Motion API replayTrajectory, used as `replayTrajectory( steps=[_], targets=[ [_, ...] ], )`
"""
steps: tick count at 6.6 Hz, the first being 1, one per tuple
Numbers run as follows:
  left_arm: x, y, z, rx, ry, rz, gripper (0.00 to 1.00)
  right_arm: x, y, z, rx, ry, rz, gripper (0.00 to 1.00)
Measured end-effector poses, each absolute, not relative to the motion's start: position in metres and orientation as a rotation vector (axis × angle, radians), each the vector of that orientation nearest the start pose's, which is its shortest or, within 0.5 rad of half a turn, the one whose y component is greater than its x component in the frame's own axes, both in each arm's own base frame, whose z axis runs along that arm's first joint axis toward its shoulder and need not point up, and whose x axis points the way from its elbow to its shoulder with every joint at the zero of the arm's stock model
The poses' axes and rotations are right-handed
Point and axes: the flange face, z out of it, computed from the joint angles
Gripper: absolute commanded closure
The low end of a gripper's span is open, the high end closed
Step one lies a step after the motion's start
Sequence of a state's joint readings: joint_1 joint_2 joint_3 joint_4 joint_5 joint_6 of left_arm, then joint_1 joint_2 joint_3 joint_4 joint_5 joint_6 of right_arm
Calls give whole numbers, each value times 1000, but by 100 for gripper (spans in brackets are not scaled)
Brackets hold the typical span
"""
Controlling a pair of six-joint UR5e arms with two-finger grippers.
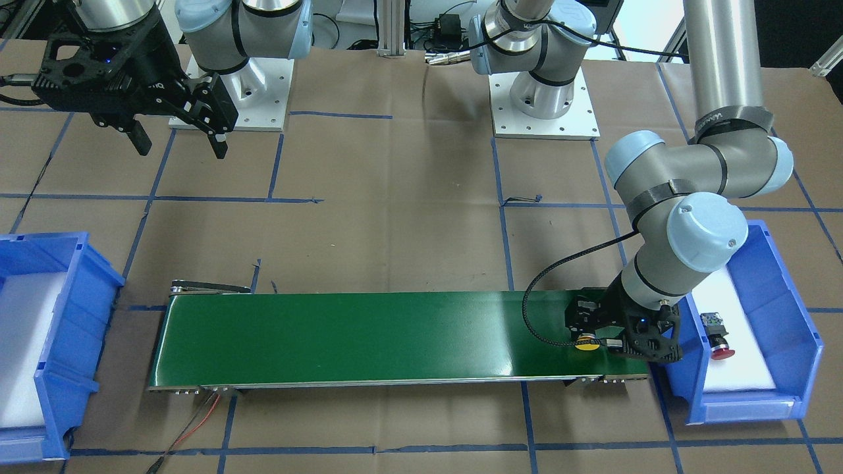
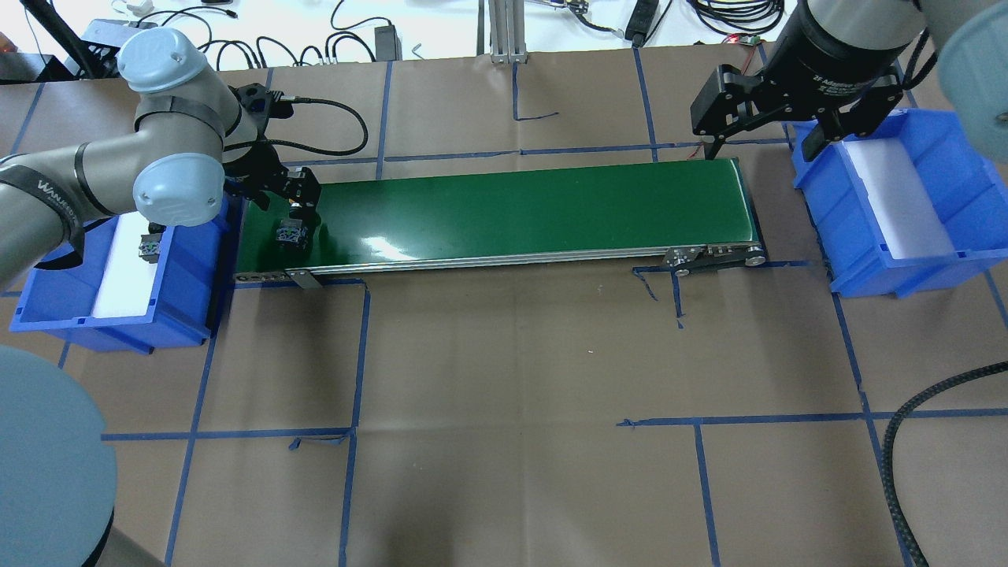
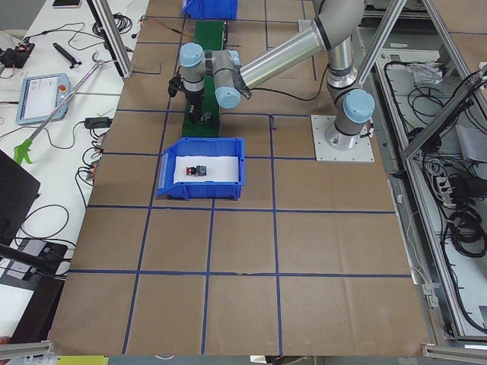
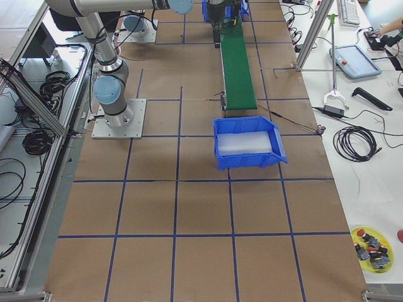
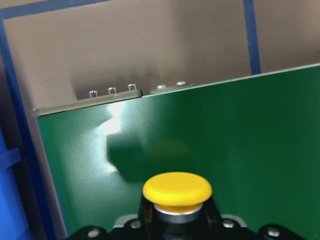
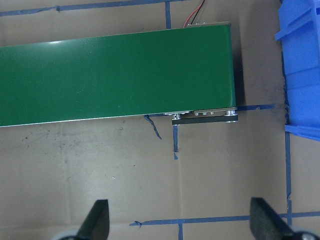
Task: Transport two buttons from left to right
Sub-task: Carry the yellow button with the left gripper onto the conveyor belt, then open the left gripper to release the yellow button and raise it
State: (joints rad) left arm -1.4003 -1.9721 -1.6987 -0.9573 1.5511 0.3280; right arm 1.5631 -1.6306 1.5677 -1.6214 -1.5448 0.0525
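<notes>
Nearest the operators' side of the counter [image 1: 395,217], a green conveyor belt [image 1: 342,336] runs lengthwise between two blue bins. At the belt's end by the left bin [image 1: 800,329], the left hand [image 1: 595,342] is down low, fingers opening on either side of the yellow button [image 1: 585,343]. That button lies on its side, cap facing the operators; can't tell if it is resting on the belt or just above it. Red button [image 1: 719,339] lies on the white liner in the left bin, cap toward the operators, apart from the hand. Right bin [image 1: 72,309] sits at the belt's other end, white liner showing. Farther back, right hand [image 1: 181,148] hangs high above the counter, behind the belt's right end, fingers spread wide.
</notes>
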Motion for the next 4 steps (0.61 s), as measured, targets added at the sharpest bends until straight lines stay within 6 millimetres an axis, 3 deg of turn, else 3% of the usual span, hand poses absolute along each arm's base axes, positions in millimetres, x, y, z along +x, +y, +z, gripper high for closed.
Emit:
replayTrajectory(
  steps=[2, 4],
  targets=[
    [-29, -627, 304, 246, 3123, -147, 0, 132, -478, 524, 93, 3107, -178, 0],
    [-30, -618, 362, 246, 3134, -87, 0, 132, -478, 525, 95, 3107, -180, 0]
  ],
)
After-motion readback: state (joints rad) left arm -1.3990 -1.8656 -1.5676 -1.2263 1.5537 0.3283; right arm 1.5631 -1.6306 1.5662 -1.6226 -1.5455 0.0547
